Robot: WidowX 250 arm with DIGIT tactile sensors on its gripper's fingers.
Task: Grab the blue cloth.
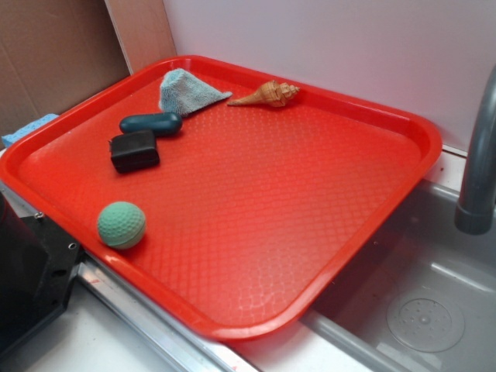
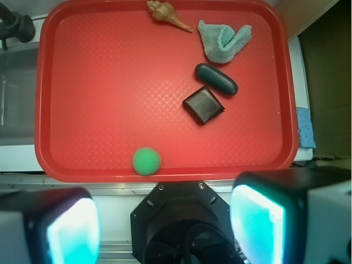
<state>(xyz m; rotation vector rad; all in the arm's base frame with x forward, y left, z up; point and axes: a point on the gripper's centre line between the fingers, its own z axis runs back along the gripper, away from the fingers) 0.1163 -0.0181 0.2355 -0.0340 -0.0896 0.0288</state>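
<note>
wrist view is looking straight down on a red tray [image 2: 110, 82] sitting beside a sink. the gripper [image 2: 165, 225] is showing at the bottom edge of this view, its two fingers [image 2: 71, 231] standing wide apart with glowing teal pads and nothing lying between them. it is hanging off the tray's 6 o'clock rim, well apart from everything on the tray.

the blue cloth [image 2: 223, 41] is lying crumpled at about 1 o'clock on the tray in this view, near the far rim, touching nothing else. a dark teal capsule [image 2: 216, 78] is lying just beside it toward 6 o'clock, tilted on a diagonal. a black block [image 2: 203, 105] is sitting just beside the capsule, again toward 6 o'clock; whether the two are touching cannot be told. a shell [image 2: 168, 15] is lying at 12 o'clock against the far rim, near the cloth and apart from it. a green ball [image 2: 147, 161] is resting at 6 o'clock near the rim closest to the gripper.

in the exterior view the cloth [image 1: 188, 91] is sitting in the tray's [image 1: 310, 232] far corner at 11 o'clock, with the shell [image 1: 267, 95] toward 3 o'clock of it, the capsule [image 1: 151, 123] and block [image 1: 134, 150] toward 7 o'clock, and the ball [image 1: 122, 225] at 8 o'clock. a sky-blue sponge [image 1: 27, 129] is lying outside the tray at 9 o'clock. a grey faucet [image 1: 480, 155] is standing at 3 o'clock over the sink [image 1: 426, 310].
</note>
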